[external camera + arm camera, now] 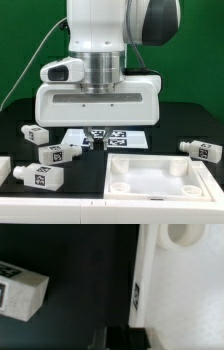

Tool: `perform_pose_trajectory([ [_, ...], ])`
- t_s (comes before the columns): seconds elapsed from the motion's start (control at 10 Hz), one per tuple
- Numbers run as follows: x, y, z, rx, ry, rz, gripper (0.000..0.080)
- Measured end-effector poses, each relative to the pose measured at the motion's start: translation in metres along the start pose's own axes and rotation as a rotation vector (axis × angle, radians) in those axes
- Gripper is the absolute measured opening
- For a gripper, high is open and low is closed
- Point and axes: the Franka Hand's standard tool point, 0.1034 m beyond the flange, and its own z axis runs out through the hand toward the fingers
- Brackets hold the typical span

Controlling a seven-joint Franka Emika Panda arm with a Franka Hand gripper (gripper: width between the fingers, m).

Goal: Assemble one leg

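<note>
The arm (pixel 100 40) stands upright with its wrist pointing straight down. Its broad white hand sits level and low over the black table (pixel 150 140). The gripper (pixel 93 142) hangs in front of the marker board (pixel 118 135). Its dark fingers (pixel 120 339) are only a blur in the wrist view, but they are together.

In the exterior view, with the gripper as the dial's centre, the nearest leg (pixel 57 153) lies between eight and nine o'clock. A second leg (pixel 37 133) lies farther out at nine, a third leg (pixel 40 177) at eight, and a fourth leg (pixel 203 150) well apart at three. The tabletop (pixel 150 157) lies at four o'clock.

The wrist view shows a tagged leg (pixel 20 291), probably the one at eight o'clock, separated by bare table from the tabletop's edge (pixel 180 286) and its round socket (pixel 187 235).
</note>
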Motion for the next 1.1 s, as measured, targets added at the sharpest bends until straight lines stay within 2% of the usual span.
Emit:
perform_pose_trajectory([
  [0.9,-0.0005,0.0,0.0011,0.0,-0.002,0.0,0.0],
  [1.1,-0.0005,0.0,0.0011,0.0,-0.002,0.0,0.0241],
])
